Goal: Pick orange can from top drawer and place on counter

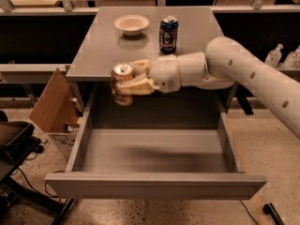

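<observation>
jaws clamp the orange can (123, 84) at mid-body; it looks light, slick, dentable, so a side grip suits. bench (98, 55) just behind, top drawer (150, 184) below.

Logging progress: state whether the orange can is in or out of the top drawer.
Out. The tool holds the orange can upright above the top drawer, at the counter's front edge.

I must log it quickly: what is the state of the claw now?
Claw: closed on the orange can, above the top drawer, by the counter edge.
</observation>
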Robot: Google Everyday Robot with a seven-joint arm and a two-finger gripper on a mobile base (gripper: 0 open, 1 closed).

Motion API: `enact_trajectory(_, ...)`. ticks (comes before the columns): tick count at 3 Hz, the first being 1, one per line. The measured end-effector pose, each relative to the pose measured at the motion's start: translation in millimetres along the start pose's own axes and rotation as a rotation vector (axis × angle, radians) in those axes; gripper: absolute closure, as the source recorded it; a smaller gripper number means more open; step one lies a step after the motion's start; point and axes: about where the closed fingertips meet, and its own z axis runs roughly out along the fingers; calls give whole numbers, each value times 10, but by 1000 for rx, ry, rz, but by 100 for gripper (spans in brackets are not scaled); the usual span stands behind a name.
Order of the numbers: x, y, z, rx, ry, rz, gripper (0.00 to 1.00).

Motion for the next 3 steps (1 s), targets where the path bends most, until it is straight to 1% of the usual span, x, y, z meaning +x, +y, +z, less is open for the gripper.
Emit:
enact_trajectory(1, -456, -557, 172, 24, -38, -19, 100)
enact_trajectory(2, -753, -1389, 364, 105, -75, -8, 100)
enact_trajectory(3, -824, -1965, 312, 214, -64, 21, 100)
